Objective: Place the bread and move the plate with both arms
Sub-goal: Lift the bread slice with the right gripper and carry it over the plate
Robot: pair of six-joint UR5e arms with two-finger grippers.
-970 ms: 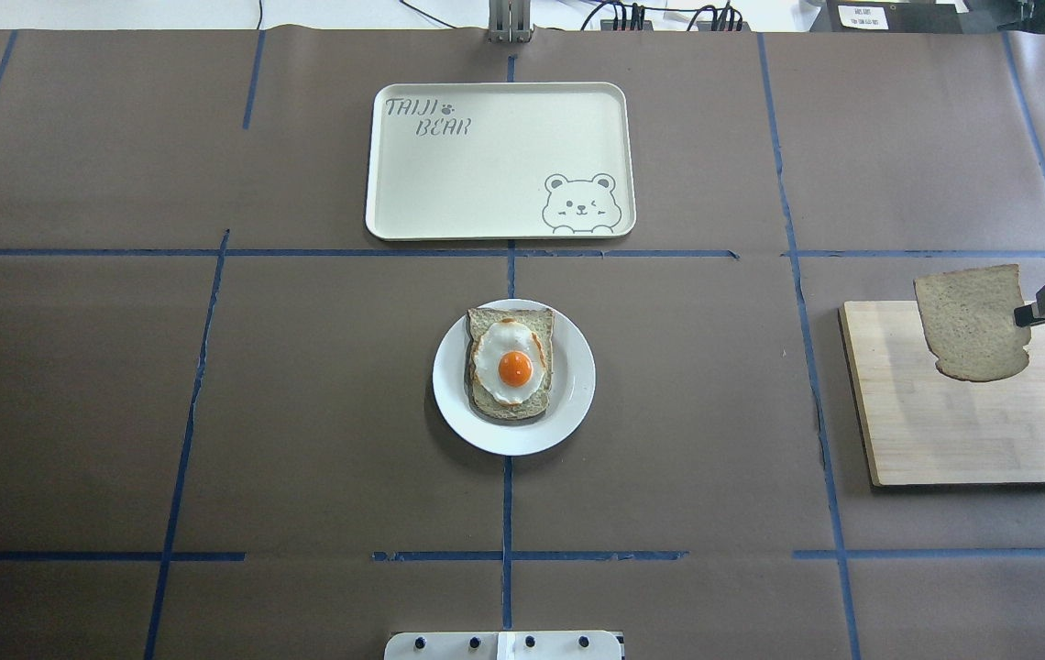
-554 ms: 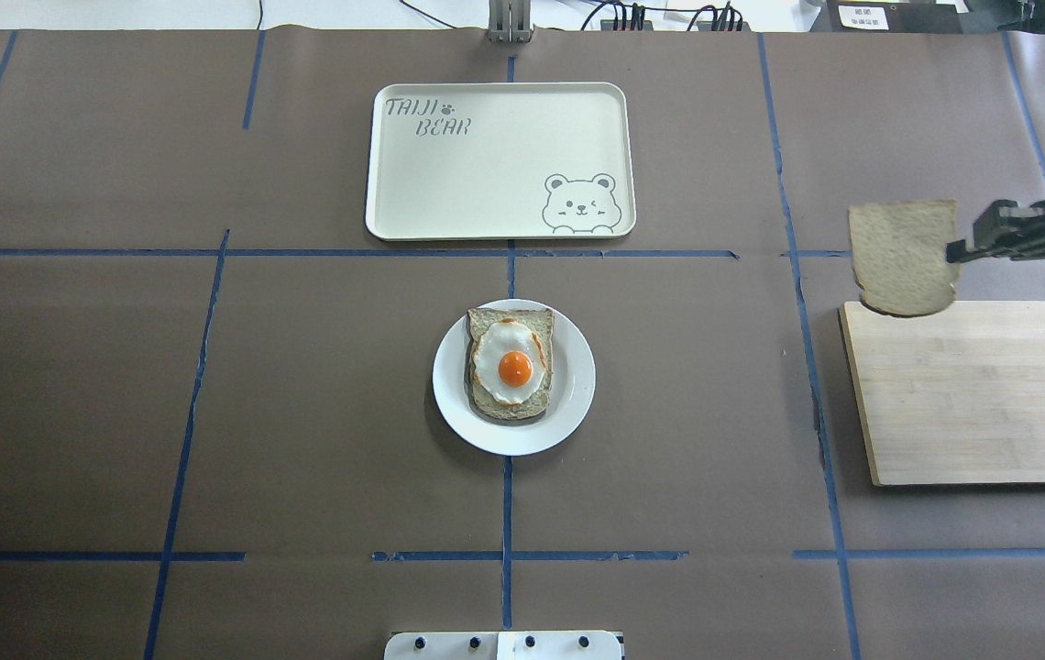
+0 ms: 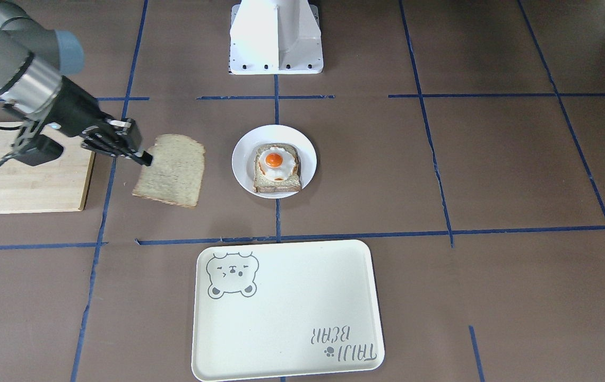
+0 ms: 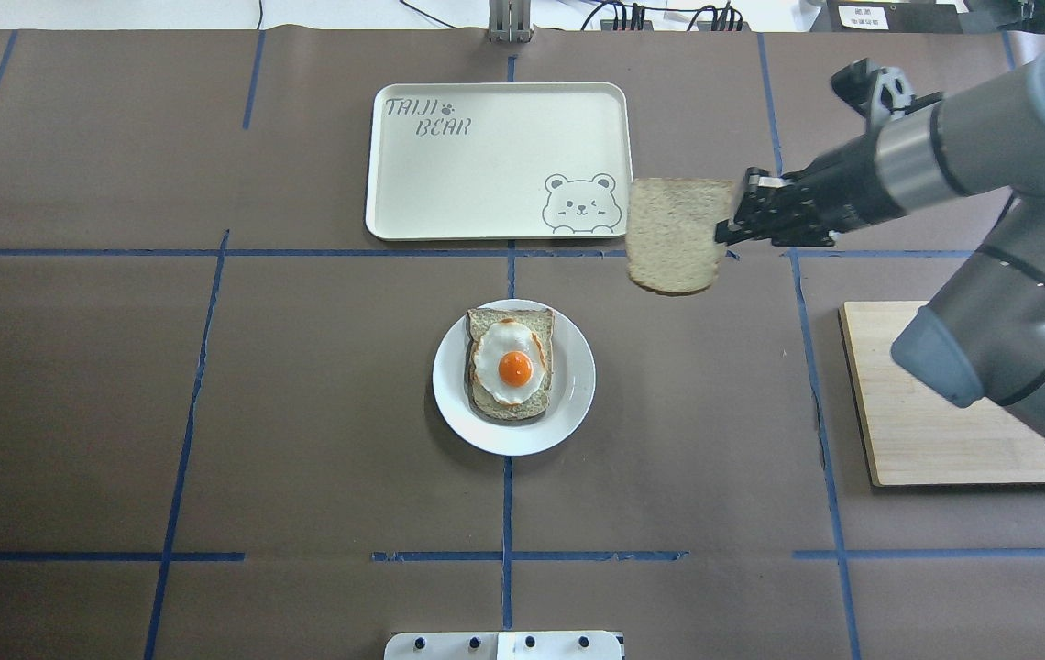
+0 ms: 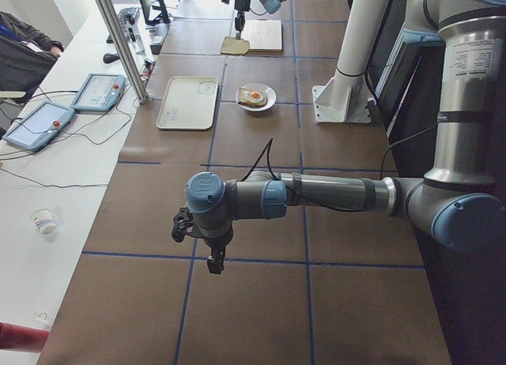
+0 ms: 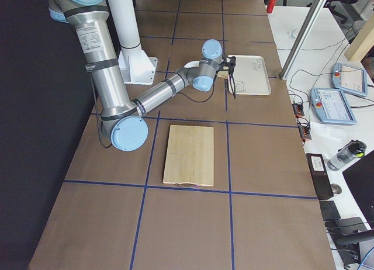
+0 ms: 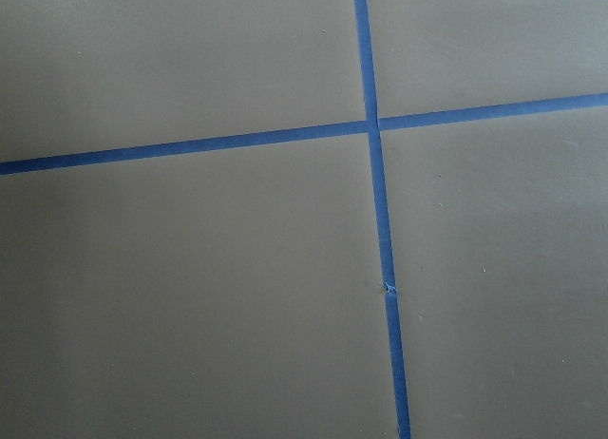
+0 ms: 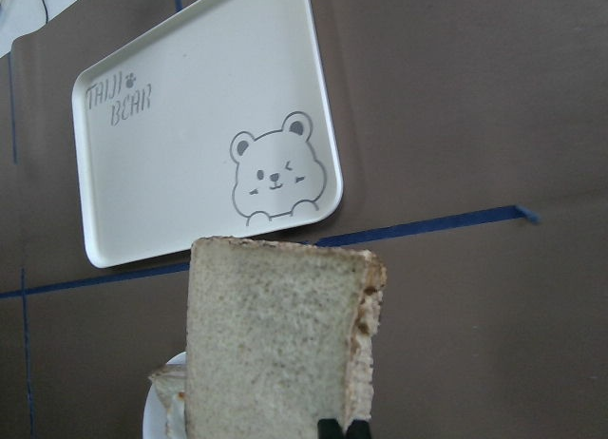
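Note:
My right gripper (image 4: 724, 234) is shut on the edge of the plain bread slice (image 4: 676, 236) and holds it flat in the air, right of the tray's bear corner and up-right of the plate. The front view shows the bread (image 3: 171, 170) left of the plate (image 3: 243, 159), apart from it. The white plate (image 4: 577, 385) at the table's middle carries another slice topped with a fried egg (image 4: 511, 365). The right wrist view shows the bread (image 8: 275, 334) close up. My left gripper (image 5: 212, 258) shows only in the exterior left view, hanging low over bare table; I cannot tell whether it is open.
A cream tray with a bear drawing (image 4: 486, 165) lies beyond the plate. A wooden cutting board (image 4: 944, 431) lies at the right, under my right arm. The white robot base (image 3: 276, 37) stands at the near table edge. Blue tape lines cross the brown table.
My right arm has carried the bread left and up, from over the cutting board to a spot beside the tray's bear corner. The plate and the egg slice have not moved.

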